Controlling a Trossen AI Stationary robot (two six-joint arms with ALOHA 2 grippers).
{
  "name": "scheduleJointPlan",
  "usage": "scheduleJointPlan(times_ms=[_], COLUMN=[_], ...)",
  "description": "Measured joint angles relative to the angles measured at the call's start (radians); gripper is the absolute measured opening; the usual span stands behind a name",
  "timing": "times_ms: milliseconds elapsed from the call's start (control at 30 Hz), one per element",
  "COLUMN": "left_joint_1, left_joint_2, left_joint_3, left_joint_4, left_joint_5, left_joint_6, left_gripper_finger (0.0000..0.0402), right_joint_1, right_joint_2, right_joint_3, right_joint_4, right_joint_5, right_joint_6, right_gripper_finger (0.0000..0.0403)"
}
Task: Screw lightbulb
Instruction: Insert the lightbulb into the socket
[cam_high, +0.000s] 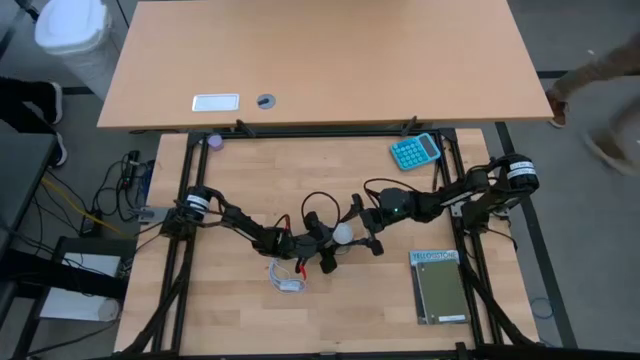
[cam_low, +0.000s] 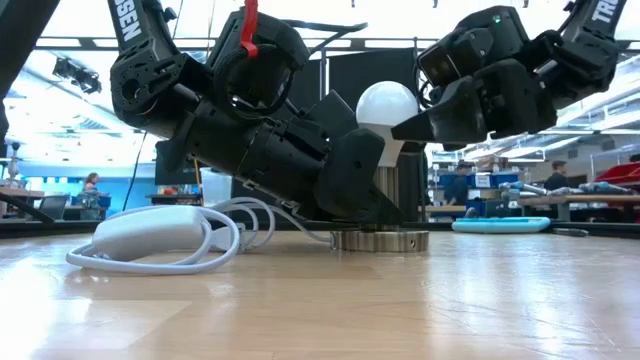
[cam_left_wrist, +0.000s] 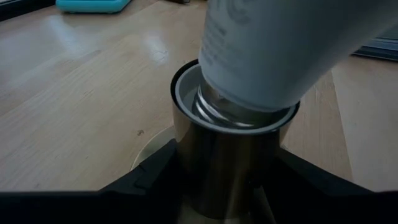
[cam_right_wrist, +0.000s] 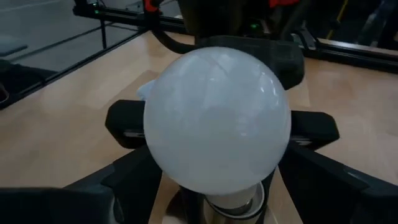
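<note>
The white lightbulb stands with its silvery screw base in the mouth of a metal socket, tilted a little. The socket rises from a round grey disc on the wooden table. My left gripper reaches in from the table's left and is shut on the socket. My right gripper reaches in from the right and is shut on the bulb's globe. My left gripper pinches the socket's metal wall between its two fingers, low on the cylinder. It comes nearly level from the table's left. The socket stands upright on its disc. My right gripper holds the bulb's globe between its two fingers, one on each side. It comes slanting slightly downward from the table's right. The bulb's base sits in the socket's mouth.
A coiled white cable with a white block lies near the socket, toward the near left. A teal calculator lies at the far right, a green booklet at the near right.
</note>
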Motion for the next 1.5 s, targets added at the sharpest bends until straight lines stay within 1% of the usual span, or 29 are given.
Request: scheduleJointPlan(times_ms=[167,300,400,567,733,800,1033,1233,1367,1500], left_joint_1=[0.0,0.0,0.0,0.0,-0.004,-0.006,-0.008,-0.008,-0.008,-0.008], left_joint_2=[0.0,0.0,0.0,0.0,0.0,0.0,0.0,0.0,0.0,0.0], left_joint_3=[0.0,-0.001,0.0,-0.001,0.0,-0.001,0.0,0.0,0.0,0.0], left_joint_4=[0.002,0.01,0.014,0.02,0.026,0.027,0.03,0.03,0.029,0.029], left_joint_5=[0.0,0.004,0.017,0.027,0.047,0.052,0.064,0.063,0.063,0.063], left_joint_6=[0.0,0.002,0.003,0.003,0.004,0.014,0.026,0.024,0.024,0.022], left_gripper_finger=[0.0206,0.0206,0.0206,0.0206,0.0206,0.0206,0.0206,0.0206,0.0206,0.0206], right_joint_1=[-0.033,-0.045,-0.051,-0.049,-0.05,-0.05,-0.063,-0.063,-0.063,-0.063], right_joint_2=[0.0,0.001,0.03,0.101,0.118,0.117,0.115,0.115,0.115,0.114], right_joint_3=[0.0,0.001,0.026,0.071,0.077,0.077,0.077,0.077,0.077,0.077], right_joint_4=[0.0,0.0,0.0,-0.002,0.0,-0.001,-0.001,0.0,0.0,0.0], right_joint_5=[-0.079,-0.105,-0.127,-0.155,-0.188,-0.192,-0.254,-0.252,-0.233,-0.232], right_joint_6=[-0.026,-0.041,-0.024,-0.057,-0.095,-0.113,-0.118,-0.094,-0.082,-0.082], right_gripper_finger=[0.0308,0.0308,0.0309,0.0326,0.0336,0.0332,0.0306,0.0305,0.0304,0.0279])
